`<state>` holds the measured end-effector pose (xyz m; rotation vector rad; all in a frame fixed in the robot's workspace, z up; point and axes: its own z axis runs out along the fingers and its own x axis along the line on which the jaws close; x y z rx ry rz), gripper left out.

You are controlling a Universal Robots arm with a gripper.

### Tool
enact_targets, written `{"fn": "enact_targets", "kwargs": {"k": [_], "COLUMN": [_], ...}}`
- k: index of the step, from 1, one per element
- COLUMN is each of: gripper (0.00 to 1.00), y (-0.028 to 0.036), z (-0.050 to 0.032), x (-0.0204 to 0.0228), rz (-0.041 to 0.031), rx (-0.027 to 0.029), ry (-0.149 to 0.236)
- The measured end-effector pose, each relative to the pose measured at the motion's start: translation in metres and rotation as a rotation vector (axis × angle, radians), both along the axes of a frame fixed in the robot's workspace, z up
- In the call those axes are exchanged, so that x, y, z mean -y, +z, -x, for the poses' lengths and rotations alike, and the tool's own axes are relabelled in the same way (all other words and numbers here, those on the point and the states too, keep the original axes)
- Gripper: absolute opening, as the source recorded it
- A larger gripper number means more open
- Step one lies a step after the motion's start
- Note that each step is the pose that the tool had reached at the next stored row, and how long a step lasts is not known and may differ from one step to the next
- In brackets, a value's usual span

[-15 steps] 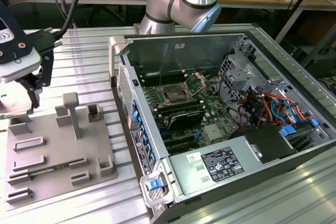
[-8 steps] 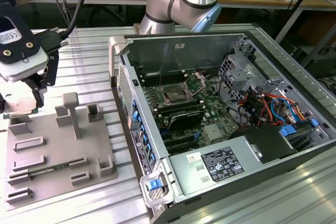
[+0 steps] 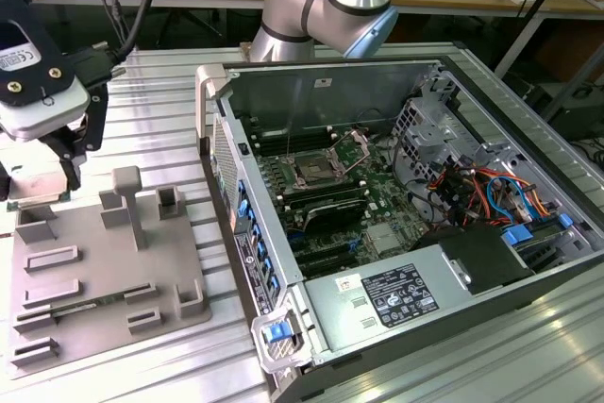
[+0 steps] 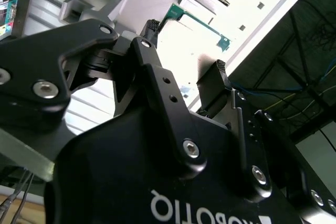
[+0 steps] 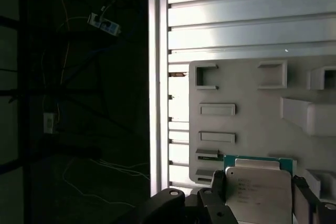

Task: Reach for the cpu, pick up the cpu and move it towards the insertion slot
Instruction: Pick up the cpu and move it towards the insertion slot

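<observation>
At grey tray (image 5: 252, 129): cpu (image 5: 257, 188) w/in hand (image 5: 259, 192)

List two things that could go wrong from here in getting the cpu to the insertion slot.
1. The cpu at the end effector sits near the grey tray's edge; a slip might send it off the table.
2. The computer case's raised wall stands between the tray and the insertion slot; a low carry could strike it.
</observation>
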<state>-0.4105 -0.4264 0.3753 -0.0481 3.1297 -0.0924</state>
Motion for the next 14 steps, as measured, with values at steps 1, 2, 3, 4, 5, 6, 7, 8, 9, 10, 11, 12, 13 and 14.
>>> {"fn": "enact_targets", "kwargs": {"k": [1, 2, 3, 4, 5, 6, 7, 8, 9, 10, 11, 12, 13, 14], "gripper": [0.55, 0.55, 0.55, 0.55, 0.55, 0.55, 0.55, 0.55, 0.55, 0.55, 0.55, 0.55, 0.55, 0.55], "y": [0.0019, 0.0036, 0.0055, 0.0078, 0.0086, 0.0086, 0.0087, 0.0088, 0.0087, 0.0087, 0.0088, 0.0088, 0.0088, 0.0087], "z": [0.0, 0.0, 0.0, -0.0001, -0.0002, -0.0004, -0.0008, -0.0026, -0.0036, -0.0046, -0.0058, -0.0069, -0.0086, -0.0098], "x": [0.0, 0.0, 0.0, -0.0001, -0.0001, -0.0002, -0.0002, -0.0001, -0.0001, -0.0001, -0.0001, -0.0001, -0.0001, -0.0001], "rz": [0.0007, 0.0013, 0.0018, 0.0022, 0.0025, 0.0025, 0.0026, 0.0027, 0.0027, 0.0026, 0.0026, 0.0027, 0.0027, 0.0026], "rx": [0.0018, 0.0032, 0.0044, 0.0054, 0.0057, 0.006, 0.0058, 0.0057, 0.0058, 0.0058, 0.0057, 0.0057, 0.0057, 0.0057], "ry": [0.0, 0.0, 0.0, 0.0, 0.0, 0.0, 0.0, 0.0, 0.0, 0.0, 0.0, 0.0, 0.0, 0.0]}}
